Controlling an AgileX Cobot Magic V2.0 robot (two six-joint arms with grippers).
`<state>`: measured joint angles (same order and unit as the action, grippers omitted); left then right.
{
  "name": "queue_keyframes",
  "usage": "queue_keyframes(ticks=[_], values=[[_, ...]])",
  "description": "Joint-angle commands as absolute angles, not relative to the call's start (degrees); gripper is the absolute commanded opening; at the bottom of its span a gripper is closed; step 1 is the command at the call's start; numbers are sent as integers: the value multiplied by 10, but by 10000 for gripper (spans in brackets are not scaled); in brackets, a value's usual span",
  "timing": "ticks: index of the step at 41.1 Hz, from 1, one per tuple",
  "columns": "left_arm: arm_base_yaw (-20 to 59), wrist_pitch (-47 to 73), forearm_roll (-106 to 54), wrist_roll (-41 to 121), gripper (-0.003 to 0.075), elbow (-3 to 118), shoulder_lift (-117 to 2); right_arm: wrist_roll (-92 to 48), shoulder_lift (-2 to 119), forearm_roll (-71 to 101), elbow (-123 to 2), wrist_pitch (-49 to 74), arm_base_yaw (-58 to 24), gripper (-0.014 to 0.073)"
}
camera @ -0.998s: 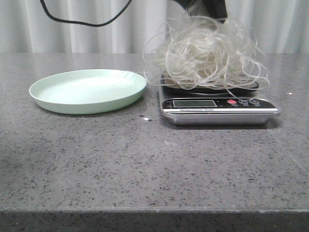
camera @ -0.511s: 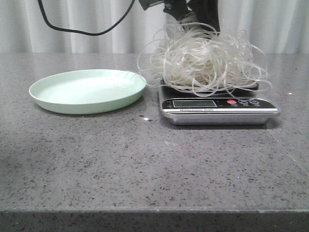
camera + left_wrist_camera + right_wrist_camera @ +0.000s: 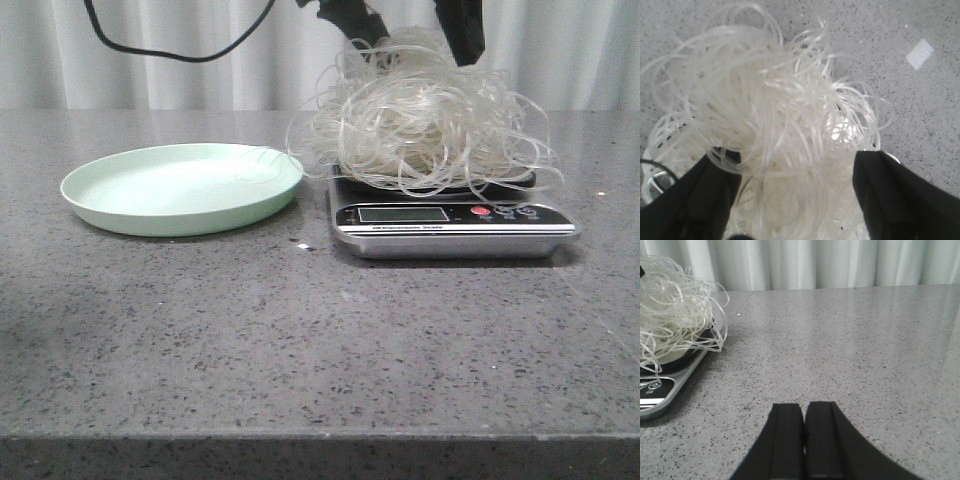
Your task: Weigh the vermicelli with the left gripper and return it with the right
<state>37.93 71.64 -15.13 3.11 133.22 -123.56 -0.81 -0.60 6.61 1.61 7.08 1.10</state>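
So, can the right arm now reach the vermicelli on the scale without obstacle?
Probably not yet. The left claw hangs open right above the vermicelli, fingers on both sides of the pile. The bare table lies between the shut right claw and the scale, so only the left claw blocks.

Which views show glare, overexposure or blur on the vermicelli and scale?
Front view: sharp; the scale display is unreadable. Left wrist view: the vermicelli is overexposed and soft, with a bright patch on the table. Right wrist view: clear, with mild sheen on the table.
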Motion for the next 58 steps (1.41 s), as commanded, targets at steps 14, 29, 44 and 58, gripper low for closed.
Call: queue_keyframes(ticks=[14, 29, 44, 58], values=[[370, 723, -134, 26, 521, 1402, -1167, -8, -15, 68, 11, 24, 14, 150], [330, 723, -49, 26, 233, 1379, -1088, -8, -15, 68, 11, 23, 14, 150], [276, 691, 38, 20, 135, 1184, -964, -8, -15, 68, 11, 7, 14, 150], [213, 493, 40, 0, 135, 915, -782, -8, -15, 68, 11, 6, 14, 150]])
